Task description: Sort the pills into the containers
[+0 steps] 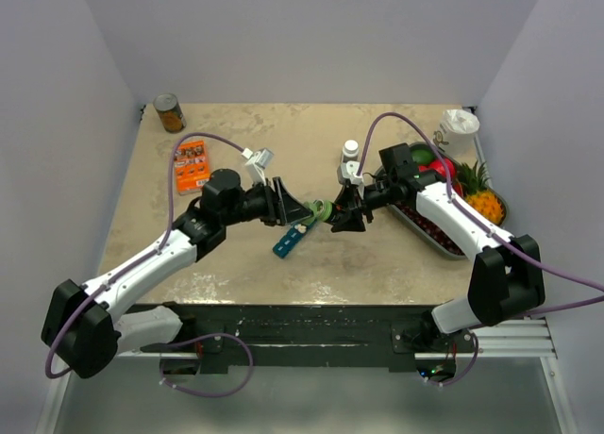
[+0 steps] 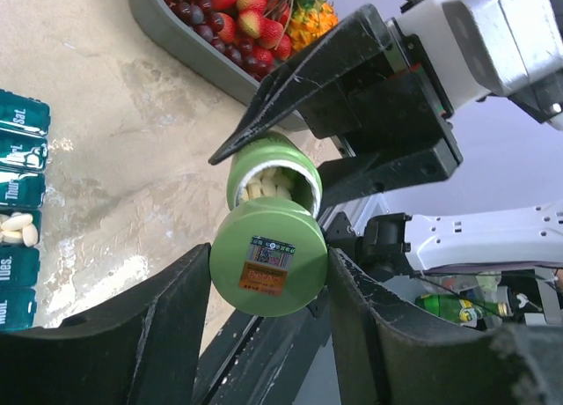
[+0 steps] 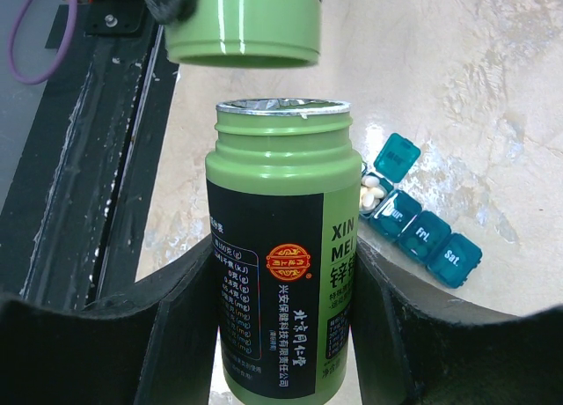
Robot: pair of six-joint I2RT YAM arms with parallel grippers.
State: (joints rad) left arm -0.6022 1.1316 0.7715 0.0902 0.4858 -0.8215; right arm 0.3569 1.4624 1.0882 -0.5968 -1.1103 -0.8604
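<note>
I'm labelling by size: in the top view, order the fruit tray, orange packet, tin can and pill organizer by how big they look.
Largest: fruit tray
Next: orange packet
Smallest: tin can and pill organizer look alike, so they are not ranked.

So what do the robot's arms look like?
The left arm and right arm have smooth white shells with chunky black joints and black blocks at the base. A thin purple cable loops along each one. The left pincer and right pincer are black, each with two wedge-shaped fingers tapering to points.
</note>
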